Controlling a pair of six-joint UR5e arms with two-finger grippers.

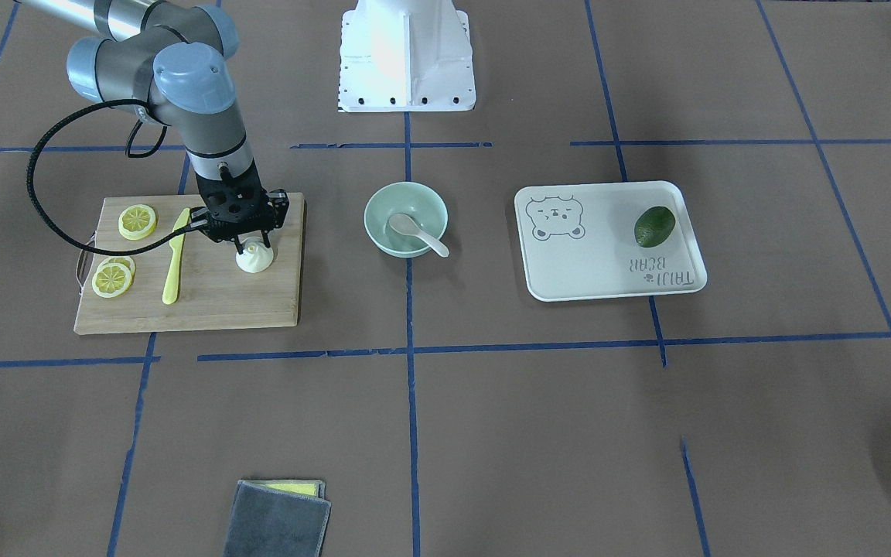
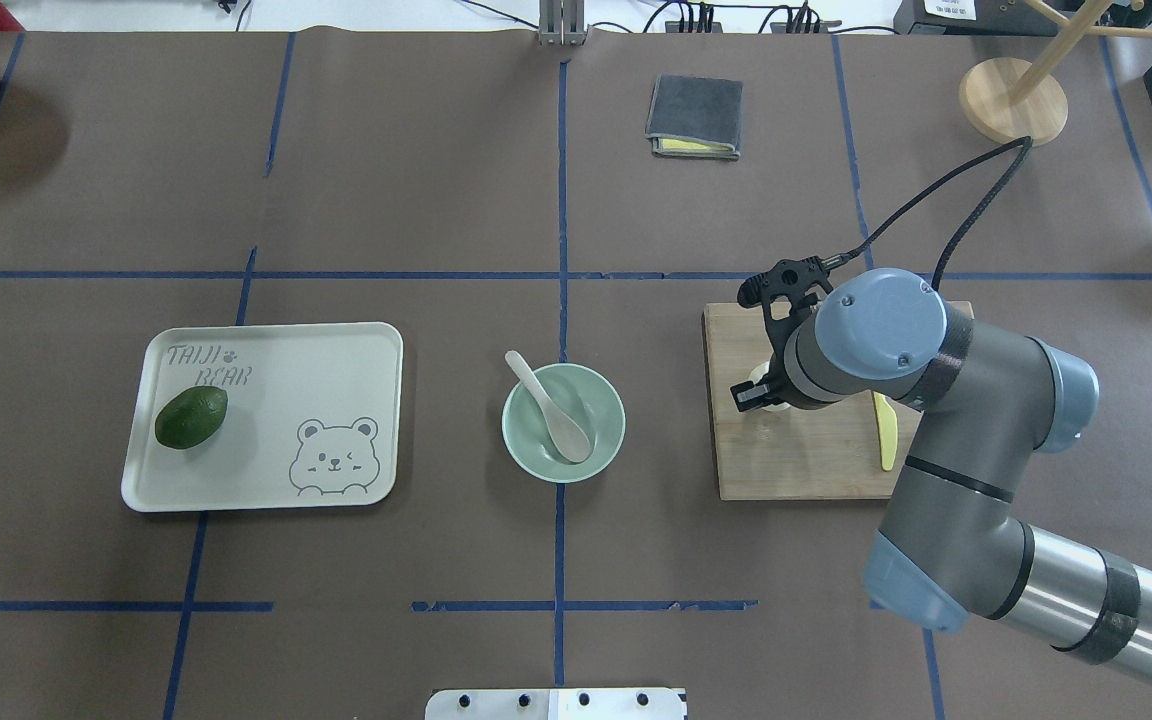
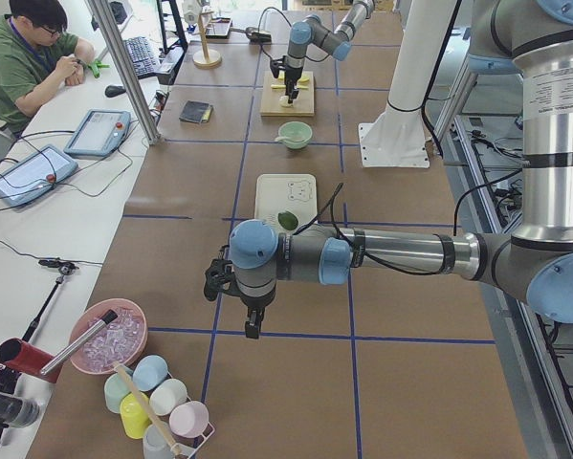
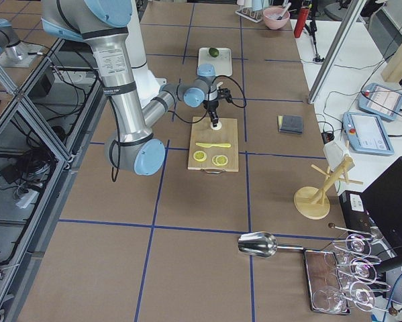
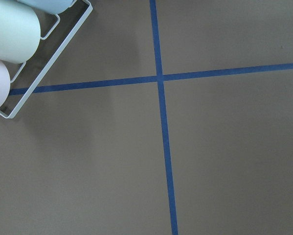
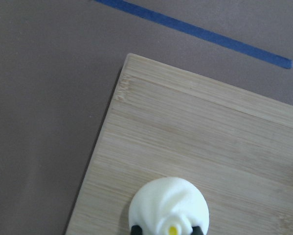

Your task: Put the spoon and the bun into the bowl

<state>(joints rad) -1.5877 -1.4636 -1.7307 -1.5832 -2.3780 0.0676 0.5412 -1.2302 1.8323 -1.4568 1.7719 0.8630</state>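
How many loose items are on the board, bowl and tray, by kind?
lemon slices: 3, on the cutting board, two overlapping
yellow knife: 1, on the cutting board
bun: 1, on the cutting board
spoon: 1, in the bowl
avocado: 1, on the tray
Total: 7
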